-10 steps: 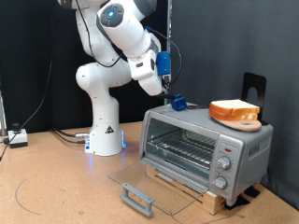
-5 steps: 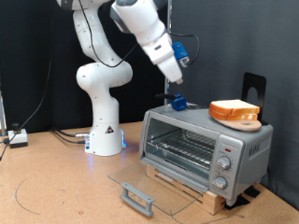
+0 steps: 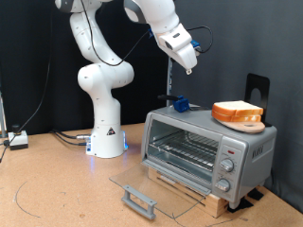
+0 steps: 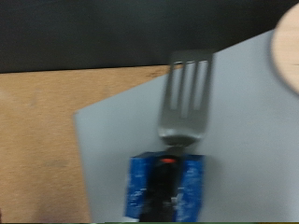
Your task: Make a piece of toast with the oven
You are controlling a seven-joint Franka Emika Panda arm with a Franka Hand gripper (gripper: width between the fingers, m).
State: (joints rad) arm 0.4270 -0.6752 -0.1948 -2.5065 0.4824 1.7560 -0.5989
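overhead, gripper [image 3: 189, 65] above boxy silver oven [image 3: 210, 144], glass door [image 3: 156, 187] down.

Exterior view faces the oven [image 3: 208, 142] from afar; wrist view looks down closely onto its top.

Brown desk [image 3: 57, 184] fills lower part of frame, matte, particle-board look. White robot base [image 3: 106, 142] stands on it, left of centre, blue glow at foot. Oven [image 3: 210, 149] sits at lower right on low wooden block [image 3: 194, 189], glass door [image 3: 156, 192] folded down flat, grey handle [image 3: 138, 200] near bottom centre. Thin curved line is drawn at lower left. Small white box [image 3: 16, 140] at far left edge, cables running toward base.
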